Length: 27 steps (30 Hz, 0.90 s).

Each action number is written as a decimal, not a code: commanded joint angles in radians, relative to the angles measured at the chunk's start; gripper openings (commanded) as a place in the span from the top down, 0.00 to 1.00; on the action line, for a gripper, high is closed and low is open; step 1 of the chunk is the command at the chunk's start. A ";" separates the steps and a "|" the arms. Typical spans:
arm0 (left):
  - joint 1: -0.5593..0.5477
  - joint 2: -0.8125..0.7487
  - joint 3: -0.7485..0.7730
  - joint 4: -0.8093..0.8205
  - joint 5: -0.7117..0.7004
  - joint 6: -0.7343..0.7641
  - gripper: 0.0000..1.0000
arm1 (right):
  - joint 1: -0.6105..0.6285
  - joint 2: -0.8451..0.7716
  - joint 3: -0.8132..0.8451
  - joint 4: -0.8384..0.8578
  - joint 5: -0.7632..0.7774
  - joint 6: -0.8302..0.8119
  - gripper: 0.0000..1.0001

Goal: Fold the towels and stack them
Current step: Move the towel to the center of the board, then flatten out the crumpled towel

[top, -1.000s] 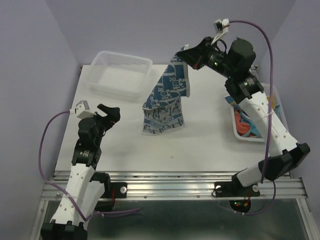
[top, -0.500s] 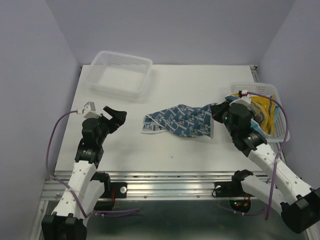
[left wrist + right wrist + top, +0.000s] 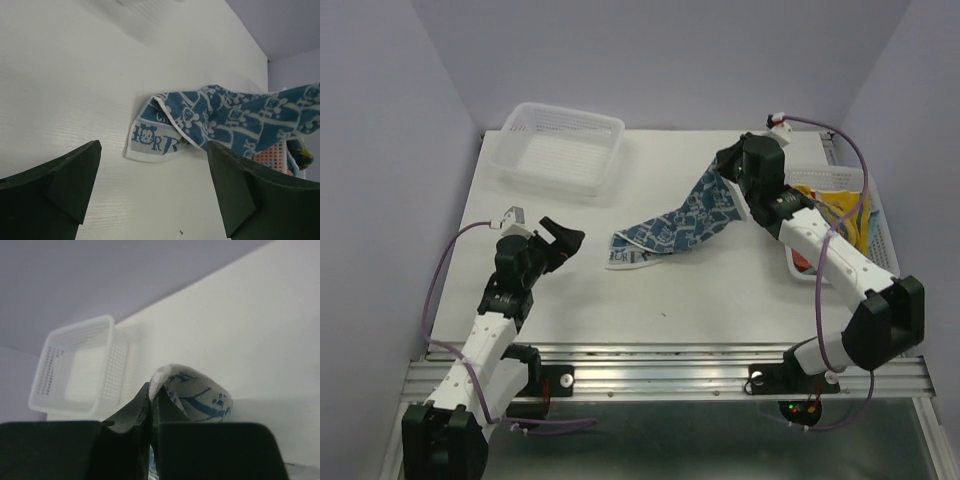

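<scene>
The right arm point(image 3: 820, 250) runs from its elbow at the near right up and inward, its wrist raised over the far middle of the table point(image 3: 720, 290). The right gripper point(image 3: 725, 172) is clamped on one end of the blue towel point(image 3: 670, 225) and holds that end in the air. From there the cloth slopes down to the left, and its other end lies flat near the table's centre. The left arm point(image 3: 490, 320) sits low over the near left. The left gripper point(image 3: 565, 240) points at the towel's flat end, its jaws wide apart, empty and short of the cloth.

Only the left wrist view shows the flat end up close: a white border, large letters and a small cartoon face, with a fold over it. Only the right wrist view shows the fingertips pressed together on a thin ridge of cloth, with the far basket point(image 3: 75, 365) behind. The top view shows the right basket point(image 3: 845, 178), which holds other towels point(image 3: 842, 210), yellow and orange
</scene>
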 commanded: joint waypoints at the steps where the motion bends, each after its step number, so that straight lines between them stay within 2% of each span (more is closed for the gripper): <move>1: -0.018 0.054 0.007 0.057 -0.013 0.021 0.01 | -0.004 0.160 0.236 0.078 0.110 -0.024 0.99; 2: -0.021 0.064 0.009 0.063 -0.022 0.023 0.01 | -0.004 0.207 0.315 0.064 0.136 -0.039 0.99; 5: -0.032 0.113 0.016 0.074 -0.035 0.029 0.01 | -0.004 0.337 0.397 0.070 0.132 -0.050 0.93; 8: -0.052 0.163 0.027 0.086 -0.046 0.035 0.01 | -0.006 0.432 0.403 0.171 0.086 -0.083 0.85; 10: -0.075 0.192 0.036 0.092 -0.052 0.038 0.01 | -0.009 0.486 0.435 0.192 0.051 -0.117 0.77; 12: -0.125 0.238 0.053 0.094 -0.078 0.044 0.01 | -0.010 0.549 0.481 0.135 -0.029 -0.152 0.58; 13: -0.144 0.269 0.065 0.092 -0.096 0.047 0.01 | -0.010 0.558 0.518 0.083 -0.098 -0.174 0.30; 14: -0.180 0.287 0.072 0.092 -0.102 0.046 0.01 | -0.010 0.562 0.526 0.060 -0.123 -0.194 0.10; 15: -0.194 0.303 0.076 0.091 -0.110 0.047 0.01 | -0.010 0.551 0.523 0.055 -0.137 -0.200 0.00; 18: -0.228 0.367 0.101 0.089 -0.134 0.052 0.01 | -0.010 0.479 0.419 -0.003 -0.172 -0.215 0.00; 19: -0.248 0.383 0.107 0.088 -0.145 0.052 0.01 | -0.009 0.406 0.365 -0.006 -0.172 -0.211 0.00; 22: -0.285 0.479 0.144 0.072 -0.209 0.059 0.01 | -0.007 0.258 0.134 -0.018 -0.163 -0.167 0.00; 23: -0.296 0.501 0.168 0.059 -0.234 0.064 0.01 | -0.007 0.223 0.007 -0.012 -0.151 -0.153 0.00; 27: -0.342 0.632 0.243 0.002 -0.275 0.069 0.03 | 0.002 0.108 -0.211 0.001 -0.125 -0.076 0.00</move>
